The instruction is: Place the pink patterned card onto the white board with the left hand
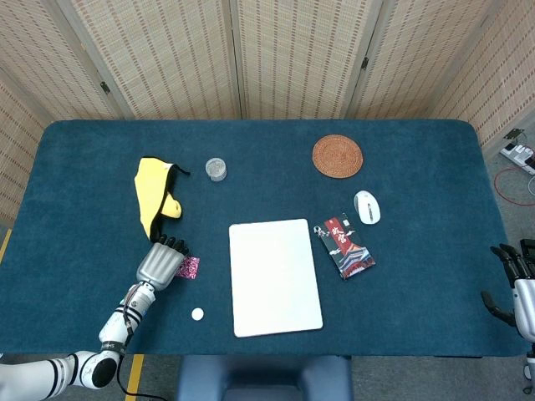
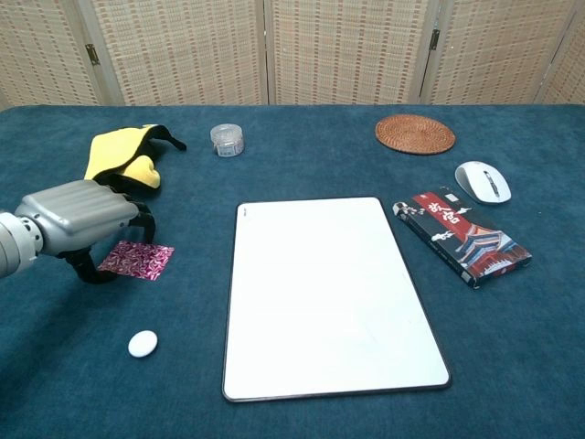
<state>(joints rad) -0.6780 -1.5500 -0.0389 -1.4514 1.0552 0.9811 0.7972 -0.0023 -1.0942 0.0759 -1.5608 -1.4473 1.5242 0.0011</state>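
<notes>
Card (image 2: pixel 135 260), pink patterned, lies flat on desk (image 1: pixel 84 184), left of white board (image 2: pixel 327 294), apart from it. Board is largest. Left robot hand (image 2: pixel 84 222) arches over card, fingers curled, contact unclear. Right robot hand (image 1: pixel 517 282) at right edge, fingers apart, empty.

A folding screen (image 1: pixel 251 58) of woven beige panels in pale frames fills the top of both views. Below it a table (image 1: pixel 84 167) under dark teal cloth spans the frame. Grey floor (image 1: pixel 510 92) shows at right, with a white power strip (image 1: pixel 520 153) and red cable (image 1: pixel 510 180).
</notes>
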